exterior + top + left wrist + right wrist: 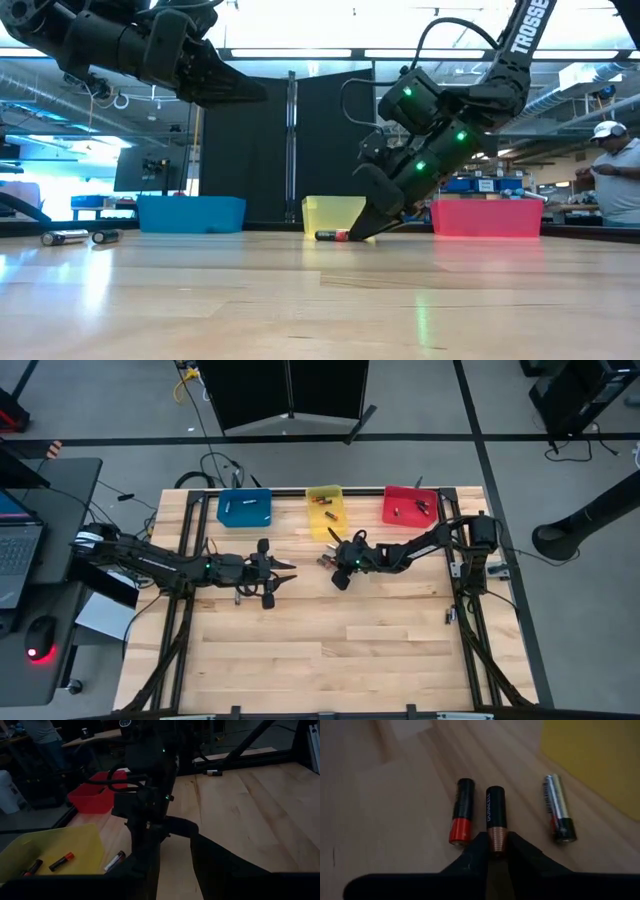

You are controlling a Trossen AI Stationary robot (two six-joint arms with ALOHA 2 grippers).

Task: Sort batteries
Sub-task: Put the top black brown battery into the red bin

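Observation:
Three batteries lie side by side on the table in front of the yellow bin (326,507): a black-and-red one (461,811), a black-and-copper one (496,815) and a silver-and-black one (559,809). My right gripper (496,851) is down at the table and shut on the middle one, also seen in the low view as the right gripper (358,233) at a battery (330,236). My left gripper (288,570) hovers open above the table, left of the right gripper, holding nothing. Two more batteries (65,237) lie near the table's left side. My right gripper pinches the black-and-copper battery by its copper end (496,840) between the two fingers. The fingers (372,215) slant down from above and from the table's right, and point along the battery. The battery lies flat on the table.
A blue bin (245,508), the yellow bin and a red bin (410,505) stand in a row along the far edge, each with batteries inside. The near half of the table (330,650) is bare wood. A person (615,175) stands in the room beyond the table.

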